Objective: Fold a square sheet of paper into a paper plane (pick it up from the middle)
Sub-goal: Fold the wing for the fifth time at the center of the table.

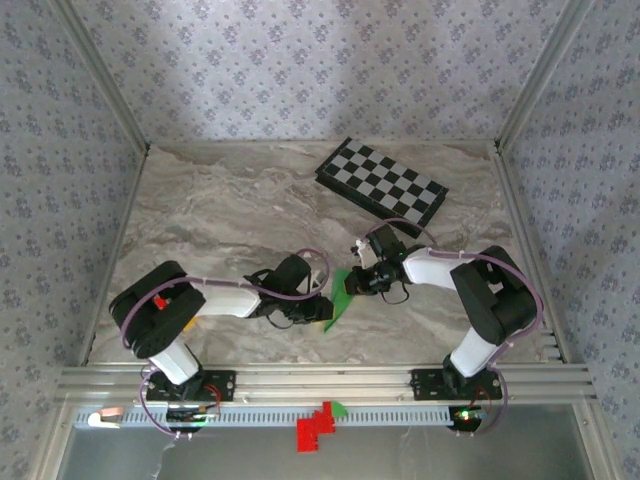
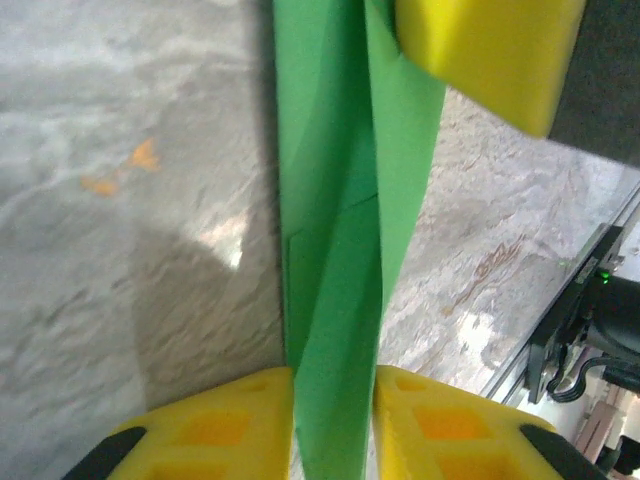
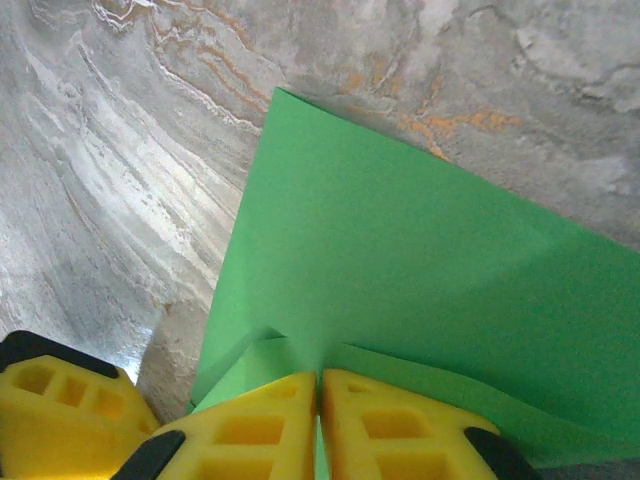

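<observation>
Right gripper [image 3: 320, 378] clamped: yellow ribbed plastic fingers [image 3: 250, 430] pressed together on an edge of the green paper [image 3: 400, 260], only a thin seam between them. From that wrist, a broad flat sheet spreading toward 12 o'clock, smooth and matte, with one sharp corner and a small raised fold just ahead of the fingertips.

Left gripper [image 2: 333, 380] parted, its yellow fingers [image 2: 230, 420] standing either side of the green paper [image 2: 330, 200], a long narrow band with layered diagonal creases running through the gap toward 12 o'clock; unclear whether pressed.

From above, green paper [image 1: 340, 300] just past table centre toward 6 o'clock, left gripper [image 1: 318, 308] at its 8 o'clock, right gripper [image 1: 352, 283] at its 1 o'clock. Beneath, glossy grey-beige marbled table [image 1: 220, 210]. Flat black-and-white checkerboard [image 1: 382, 183] at 1 o'clock, well apart.
</observation>
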{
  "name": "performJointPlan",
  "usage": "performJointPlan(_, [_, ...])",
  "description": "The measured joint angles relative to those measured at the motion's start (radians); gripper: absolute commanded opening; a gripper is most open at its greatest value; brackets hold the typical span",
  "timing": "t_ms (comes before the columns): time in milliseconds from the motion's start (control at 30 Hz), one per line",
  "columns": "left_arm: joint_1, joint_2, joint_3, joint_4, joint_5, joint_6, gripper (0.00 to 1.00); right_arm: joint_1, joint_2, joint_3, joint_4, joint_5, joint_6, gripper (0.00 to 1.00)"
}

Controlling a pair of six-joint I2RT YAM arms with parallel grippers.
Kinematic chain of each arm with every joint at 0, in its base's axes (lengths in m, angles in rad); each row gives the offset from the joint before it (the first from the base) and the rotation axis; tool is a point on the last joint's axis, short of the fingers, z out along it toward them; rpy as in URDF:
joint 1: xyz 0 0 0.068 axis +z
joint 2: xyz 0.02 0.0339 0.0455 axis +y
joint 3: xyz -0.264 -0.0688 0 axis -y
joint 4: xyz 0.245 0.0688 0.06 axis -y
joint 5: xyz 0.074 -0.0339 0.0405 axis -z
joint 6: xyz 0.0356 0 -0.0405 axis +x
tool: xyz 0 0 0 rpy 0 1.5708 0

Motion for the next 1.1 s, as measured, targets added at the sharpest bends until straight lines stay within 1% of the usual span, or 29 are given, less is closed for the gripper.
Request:
performJointPlan(133, [0.0,-0.076,0.0,-0.088,-0.025,0.025,0.31,0.0,0.003,0.005,-0.007,0.002,0.0,0.13])
performJointPlan(233, [0.0,-0.146,0.0,-0.13,-0.044,0.043,0.3,0.001,0.003,0.006,-0.008,0.003,0.0,0.13])
performJointPlan(267, [0.0,-0.164,0.0,-0.137,-0.05,0.048,0.28,0.001,0.003,0.006,-0.008,0.003,0.0,0.13])
performJointPlan(333, [-0.006,-0.195,0.001,-0.146,-0.062,0.06,0.21,0.001,0.003,0.006,-0.008,0.003,0.0,0.13])
performJointPlan(400, [-0.018,-0.199,0.012,-0.154,-0.064,0.075,0.15,0.001,0.005,0.006,-0.008,0.003,0.0,0.13])
performJointPlan(533, [-0.056,-0.15,0.077,-0.166,-0.064,0.107,0.08,0.001,0.005,0.006,-0.008,0.003,0.0,0.13])
performJointPlan(700, [-0.065,-0.054,0.15,-0.161,-0.065,0.138,0.06,0.001,0.005,0.006,-0.008,0.003,0.0,0.13])
performJointPlan(933, [-0.05,0.064,0.153,-0.155,-0.058,0.154,0.05,0.002,0.011,0.012,-0.008,0.0,0.0,0.12])
performJointPlan(1100, [-0.05,0.074,0.114,-0.103,-0.049,0.151,0.05,0.004,0.015,0.013,-0.007,-0.002,0.0,0.12])
